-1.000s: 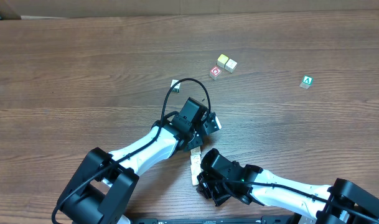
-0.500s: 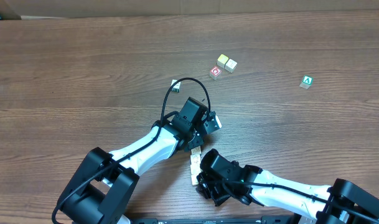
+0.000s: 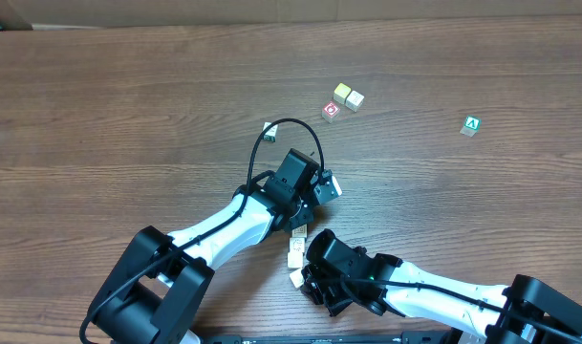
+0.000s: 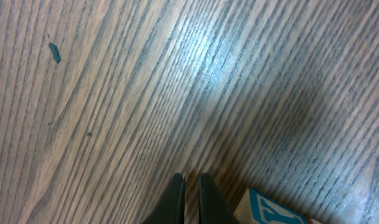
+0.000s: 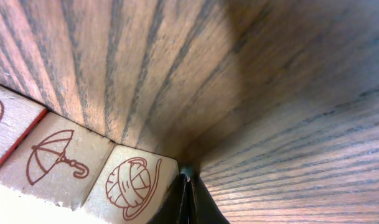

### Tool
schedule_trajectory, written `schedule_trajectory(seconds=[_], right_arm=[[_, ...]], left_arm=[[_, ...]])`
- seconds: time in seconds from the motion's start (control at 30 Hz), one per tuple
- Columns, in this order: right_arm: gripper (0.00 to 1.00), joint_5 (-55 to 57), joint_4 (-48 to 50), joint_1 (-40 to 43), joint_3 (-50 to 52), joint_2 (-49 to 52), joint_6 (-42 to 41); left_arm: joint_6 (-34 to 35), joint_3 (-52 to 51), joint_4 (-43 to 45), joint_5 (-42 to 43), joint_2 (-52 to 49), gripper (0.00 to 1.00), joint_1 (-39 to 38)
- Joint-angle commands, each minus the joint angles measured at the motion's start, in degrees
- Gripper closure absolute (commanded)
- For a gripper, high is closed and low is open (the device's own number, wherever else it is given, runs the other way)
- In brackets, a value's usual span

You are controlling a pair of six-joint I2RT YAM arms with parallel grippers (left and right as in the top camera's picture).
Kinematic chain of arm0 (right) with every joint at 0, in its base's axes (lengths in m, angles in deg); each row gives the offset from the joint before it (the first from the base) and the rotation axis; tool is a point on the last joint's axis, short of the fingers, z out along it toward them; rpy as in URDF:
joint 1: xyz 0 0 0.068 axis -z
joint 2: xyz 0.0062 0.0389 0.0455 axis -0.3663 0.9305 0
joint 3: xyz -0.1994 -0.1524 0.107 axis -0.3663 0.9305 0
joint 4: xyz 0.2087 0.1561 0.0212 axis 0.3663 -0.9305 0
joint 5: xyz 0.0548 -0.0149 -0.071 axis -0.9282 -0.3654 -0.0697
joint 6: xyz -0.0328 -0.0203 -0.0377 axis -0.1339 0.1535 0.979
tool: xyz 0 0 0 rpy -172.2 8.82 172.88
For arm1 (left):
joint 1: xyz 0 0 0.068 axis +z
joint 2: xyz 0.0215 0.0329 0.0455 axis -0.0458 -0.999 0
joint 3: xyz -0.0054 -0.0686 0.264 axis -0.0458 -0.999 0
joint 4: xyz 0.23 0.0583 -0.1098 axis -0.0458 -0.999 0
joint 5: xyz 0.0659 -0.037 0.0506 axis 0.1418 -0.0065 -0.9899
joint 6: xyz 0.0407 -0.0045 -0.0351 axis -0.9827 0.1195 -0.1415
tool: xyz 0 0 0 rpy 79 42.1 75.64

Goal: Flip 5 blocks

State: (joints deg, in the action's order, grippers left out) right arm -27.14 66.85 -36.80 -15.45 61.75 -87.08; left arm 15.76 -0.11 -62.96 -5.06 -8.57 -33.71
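A short row of cream blocks (image 3: 295, 256) lies right beside my right gripper (image 3: 306, 273). In the right wrist view the nearest block (image 5: 134, 183) carries a red yarn-ball print and touches the left side of the shut right gripper (image 5: 188, 177). An umbrella-print block (image 5: 55, 158) is next to it. My left gripper (image 4: 190, 180) is shut with nothing in it, just left of a blue-lettered block (image 4: 270, 211), which is white from overhead (image 3: 329, 186). Two pale blocks (image 3: 347, 96) sit side by side farther back. A small white block (image 3: 269, 128) lies by the left arm's cable.
A red-marked cube (image 3: 331, 111) sits just in front of the pale pair. A green "A" cube (image 3: 472, 125) stands alone at the right. Both arms cross the near middle of the wooden table (image 3: 128, 115).
The row of blocks by my right gripper has shifted a little to the left and turned slightly. The left arm has not moved.
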Motion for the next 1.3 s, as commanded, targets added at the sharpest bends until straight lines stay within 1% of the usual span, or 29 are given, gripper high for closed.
schedule_trajectory(seconds=[0.0,0.8,1.0,1.27], right_arm=[[0.96,0.9,0.3,-0.3,-1.5,-0.6,-6.9],[0.96,-0.8,0.2,-0.3,-1.5,-0.6,-6.9],[0.96,-0.7,-0.8,-0.3,-1.5,-0.8,-6.7],[0.96,-0.7,-1.3,-0.3,-1.5,-0.8,-6.7]], left_arm=[[1.9,-0.9,0.3,0.6,-1.0,0.95,0.0],[2.0,-0.9,1.0,0.2,-1.0,0.96,0.0],[4.3,-0.3,1.9,-0.2,-1.0,0.96,0.7],[4.5,0.0,1.9,-1.1,-1.0,0.96,1.8]])
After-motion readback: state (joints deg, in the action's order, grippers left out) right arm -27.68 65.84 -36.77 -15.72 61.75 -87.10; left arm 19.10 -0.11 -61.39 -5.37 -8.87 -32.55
